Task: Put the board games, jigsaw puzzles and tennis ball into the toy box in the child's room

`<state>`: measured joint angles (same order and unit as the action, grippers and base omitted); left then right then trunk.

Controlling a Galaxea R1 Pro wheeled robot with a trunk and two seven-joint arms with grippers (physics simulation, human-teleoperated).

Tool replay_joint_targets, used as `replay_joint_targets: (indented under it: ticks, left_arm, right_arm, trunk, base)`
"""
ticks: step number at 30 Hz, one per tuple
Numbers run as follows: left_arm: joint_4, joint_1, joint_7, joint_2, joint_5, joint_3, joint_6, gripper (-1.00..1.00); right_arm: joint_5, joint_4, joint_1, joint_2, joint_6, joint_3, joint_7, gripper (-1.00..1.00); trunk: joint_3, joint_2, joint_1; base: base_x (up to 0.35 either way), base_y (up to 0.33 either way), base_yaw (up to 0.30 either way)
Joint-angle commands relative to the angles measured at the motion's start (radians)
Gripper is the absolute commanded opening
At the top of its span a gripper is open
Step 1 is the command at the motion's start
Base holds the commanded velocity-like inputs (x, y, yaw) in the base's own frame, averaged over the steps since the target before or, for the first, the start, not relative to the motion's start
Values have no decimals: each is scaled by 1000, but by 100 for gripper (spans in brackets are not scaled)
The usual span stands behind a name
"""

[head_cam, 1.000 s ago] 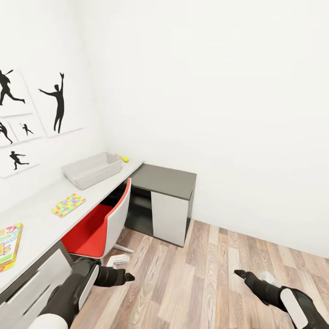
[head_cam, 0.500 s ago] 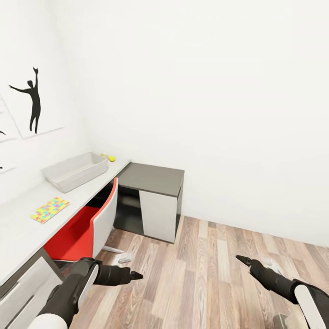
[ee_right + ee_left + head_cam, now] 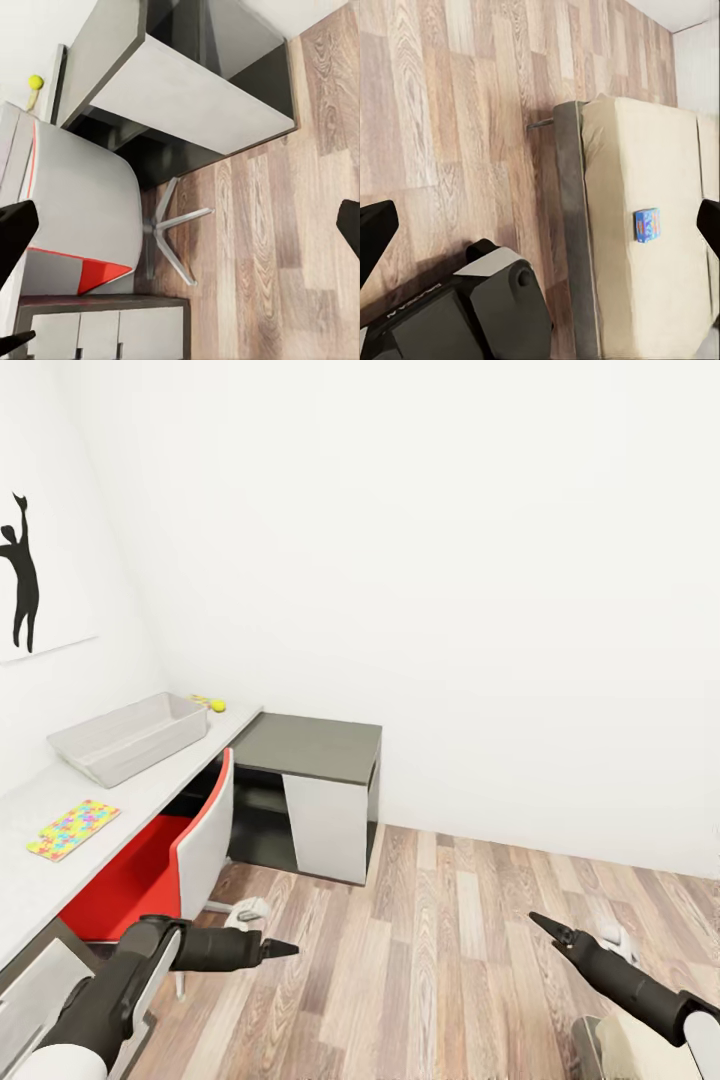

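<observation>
Wrist views: left hand (image 3: 540, 225) and right hand (image 3: 180, 225) both wide open, empty.

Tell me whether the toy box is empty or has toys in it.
Cannot tell for sure. The toy box sits open-topped on the table; the visible inside looks bare grey, but its near wall hides the bottom. A jigsaw puzzle lies outside it.

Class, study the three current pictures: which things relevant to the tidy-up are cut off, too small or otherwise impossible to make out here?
- Table, head view: its near end is cut by the picture's left edge.
- Tennis ball, head view: small, just right of the toy box.
- Board game on the bed, left wrist view: cover print too small to read.
- Wall print, head view: cropped at the edge.
</observation>
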<state>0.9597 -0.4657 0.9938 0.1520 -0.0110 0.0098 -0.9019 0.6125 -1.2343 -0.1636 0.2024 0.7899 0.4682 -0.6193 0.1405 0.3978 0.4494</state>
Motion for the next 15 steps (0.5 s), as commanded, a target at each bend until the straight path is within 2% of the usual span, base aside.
replay_joint_targets:
  ticks: [1, 6, 15]
  left_arm:
    - [4, -1, 39, 10, -2, 1, -7, 100]
    - [8, -1, 123, 25, -2, 2, -6, 100]
    - [10, -1, 247, 31, -1, 0, -3, 100]
  right_arm:
    - [1, -2, 1, 0, 6, 6, -28, 100]
    - [1, -1, 4, 3, 6, 15, -80, 100]
    - [1, 0, 7, 5, 8, 36, -134, 100]
  trunk:
    - [4, 2, 1]
    - [11, 2, 1]
    - [23, 2, 1]
  base:
    - [0, 0, -155]
    - [0, 0, -154]
    - [0, 0, -152]
